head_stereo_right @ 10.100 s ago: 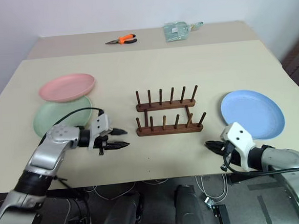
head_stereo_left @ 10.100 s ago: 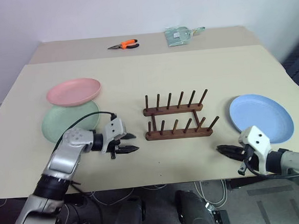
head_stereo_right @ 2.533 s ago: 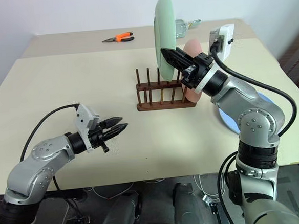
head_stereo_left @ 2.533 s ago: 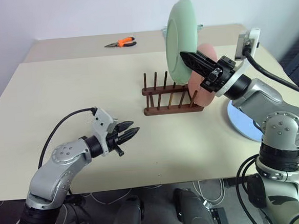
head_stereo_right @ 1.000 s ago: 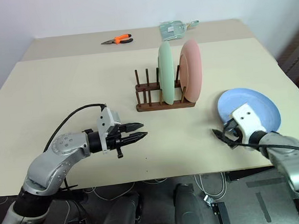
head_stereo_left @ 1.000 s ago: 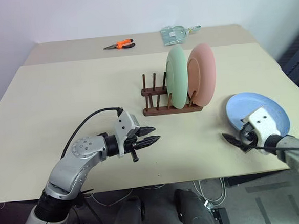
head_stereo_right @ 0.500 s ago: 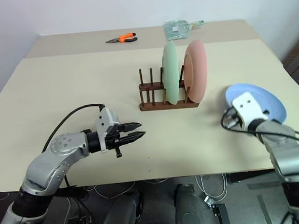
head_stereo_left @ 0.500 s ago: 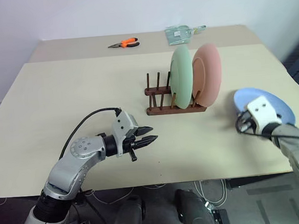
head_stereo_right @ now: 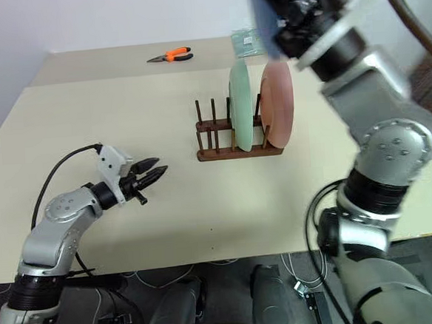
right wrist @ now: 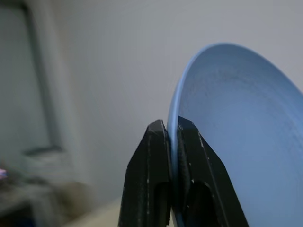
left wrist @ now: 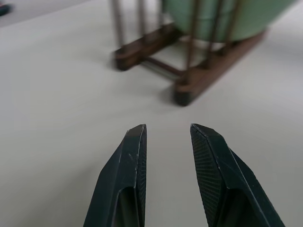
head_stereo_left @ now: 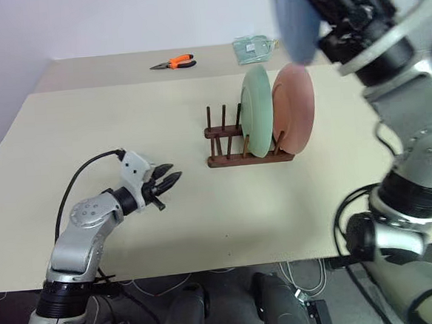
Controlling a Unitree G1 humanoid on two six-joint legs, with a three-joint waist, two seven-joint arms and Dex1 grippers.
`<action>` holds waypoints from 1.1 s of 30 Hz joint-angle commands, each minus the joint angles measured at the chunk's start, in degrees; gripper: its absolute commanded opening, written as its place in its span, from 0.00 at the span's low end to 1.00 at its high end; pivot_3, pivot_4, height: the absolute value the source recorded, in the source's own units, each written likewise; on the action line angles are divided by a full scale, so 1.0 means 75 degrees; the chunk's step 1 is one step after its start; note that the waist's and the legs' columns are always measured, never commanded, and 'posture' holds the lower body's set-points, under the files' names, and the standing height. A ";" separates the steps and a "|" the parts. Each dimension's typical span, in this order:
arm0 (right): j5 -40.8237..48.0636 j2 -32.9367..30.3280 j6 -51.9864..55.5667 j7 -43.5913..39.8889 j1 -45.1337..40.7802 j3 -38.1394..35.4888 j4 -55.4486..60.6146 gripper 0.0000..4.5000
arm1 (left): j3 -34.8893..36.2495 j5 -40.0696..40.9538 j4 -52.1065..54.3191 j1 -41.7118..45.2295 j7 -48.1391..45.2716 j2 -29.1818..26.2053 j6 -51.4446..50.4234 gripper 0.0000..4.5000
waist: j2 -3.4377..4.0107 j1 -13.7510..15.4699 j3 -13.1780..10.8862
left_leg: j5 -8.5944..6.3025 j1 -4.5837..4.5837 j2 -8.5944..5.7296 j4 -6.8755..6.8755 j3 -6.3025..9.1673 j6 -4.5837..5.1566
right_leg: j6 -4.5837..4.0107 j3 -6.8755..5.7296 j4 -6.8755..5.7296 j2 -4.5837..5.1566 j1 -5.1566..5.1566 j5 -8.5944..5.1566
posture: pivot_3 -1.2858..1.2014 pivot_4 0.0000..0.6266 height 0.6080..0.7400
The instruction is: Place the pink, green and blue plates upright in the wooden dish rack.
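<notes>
**Blue plate aloft; two plates racked**

We find the green plate [head_stereo_left: 257, 112] and pink plate [head_stereo_left: 295, 107] upright between the pegs of the wooden dish rack [head_stereo_left: 226, 142], leaving the leftward slots free. The right gripper [right wrist: 171, 137] pinches the blue plate [right wrist: 236, 137] by its rim, edge-on and raised above the rack, presumably for slotting. The left gripper [left wrist: 165, 137] is partly spread, holding nothing, low over the table [head_stereo_left: 125, 131].

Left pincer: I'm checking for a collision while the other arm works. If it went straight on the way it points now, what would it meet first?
Most likely the near end of the wooden dish rack, judging by the wrist view. The left pincer is open, with bare table between. Depth is unclear.
</notes>
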State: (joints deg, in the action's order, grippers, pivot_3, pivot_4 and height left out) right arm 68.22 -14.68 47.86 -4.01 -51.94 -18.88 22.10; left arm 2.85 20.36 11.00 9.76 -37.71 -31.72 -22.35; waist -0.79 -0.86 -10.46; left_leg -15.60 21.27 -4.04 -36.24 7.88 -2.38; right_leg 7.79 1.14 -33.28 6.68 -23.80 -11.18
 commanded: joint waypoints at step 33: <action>0.1763 0.1387 -0.0402 0.3863 -0.0414 0.0573 -0.1248 0.00 | 0.0536 -0.0070 0.0152 -0.0496 -0.0106 -0.0060 0.0496 0.33 | -0.0011 -0.0042 0.0031 | 0.0006 0.0012 0.0004 0.0017 -0.0027 -0.0008 | -0.0006 0.0008 -0.0025 -0.0015 -0.0048 0.0008 | 0.52 0.24 1.00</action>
State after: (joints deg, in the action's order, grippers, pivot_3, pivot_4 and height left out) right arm 79.18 -3.94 45.75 24.23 -52.91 -13.88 9.78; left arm 6.46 20.05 11.25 5.36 -38.50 -32.23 -19.49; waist -0.87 -1.17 -10.23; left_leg -15.55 21.36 -4.02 -36.11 7.67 -2.44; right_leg 7.75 1.21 -33.46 6.57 -24.15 -11.12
